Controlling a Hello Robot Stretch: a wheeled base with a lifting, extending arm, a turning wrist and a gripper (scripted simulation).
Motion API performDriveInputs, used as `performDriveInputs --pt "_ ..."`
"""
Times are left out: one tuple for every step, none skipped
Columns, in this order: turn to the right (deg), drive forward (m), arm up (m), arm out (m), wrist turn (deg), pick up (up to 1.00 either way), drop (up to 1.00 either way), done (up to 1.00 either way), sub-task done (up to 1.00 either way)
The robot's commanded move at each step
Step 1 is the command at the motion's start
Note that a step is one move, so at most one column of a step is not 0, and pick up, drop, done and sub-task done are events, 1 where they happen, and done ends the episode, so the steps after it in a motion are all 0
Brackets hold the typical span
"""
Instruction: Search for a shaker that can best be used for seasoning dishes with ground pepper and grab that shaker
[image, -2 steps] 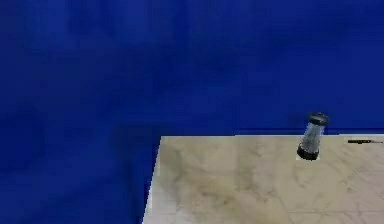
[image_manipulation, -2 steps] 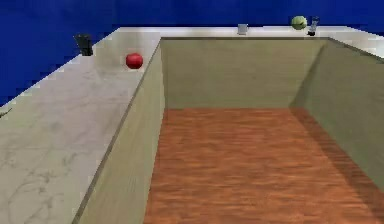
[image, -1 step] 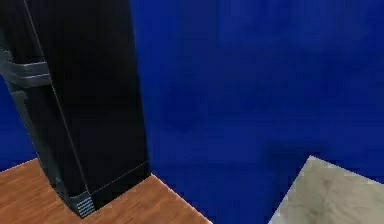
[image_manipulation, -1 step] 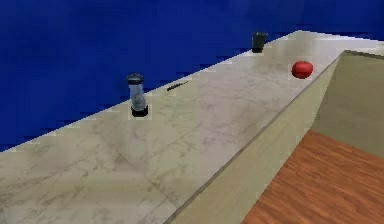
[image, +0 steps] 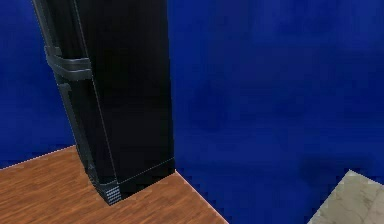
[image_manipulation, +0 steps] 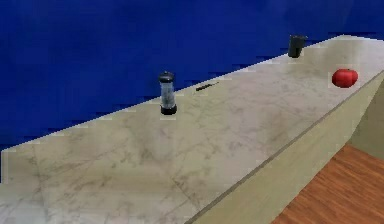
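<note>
A: Deep blue walls (image: 270, 80) all round and a wooden floor (image: 50, 190). Ahead stands a tall black fridge (image: 115, 90), with a pale counter corner (image: 355, 200) at the forward view's lower right.

B: And to the arm's side?

A: A long marble counter (image_manipulation: 150, 165) running along the blue wall, with a strip of floor at the lower right. Nearest the counter's front edge, toward the right, lies a round red thing (image_manipulation: 345, 77), perhaps a tomato or an apple. Farther back, close to the wall, stands a small upright shaker (image_manipulation: 167, 93) with a clear body and a dark cap and base. Just beside it lies a thin dark thing (image_manipulation: 205, 88), too small to name. At the far right end stands a squat dark thing (image_manipulation: 297, 45), maybe a cup.

B: So how far along is the job?

A: The search looks nearly done, I'd say: that shaker may suit ground pepper, though the squat dark thing is worth a second look. The grab itself isn't done yet, as the shaker stands on the counter, clear of its neighbours.

B: And the gripper?

A: I cannot tell its state. The reach across the counter is still left.
</note>
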Motion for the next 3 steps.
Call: performDriveInputs --pt "0.0 0.0 0.5 0.0 0.0 0.0 0.0 0.0 0.0" --pt "0.0 0.0 0.38 0.0 0.0 0.0 0.0 0.0 0.0" --pt "0.0 0.0 0.0 0.48 0.0 0.0 0.0 0.0 0.0"
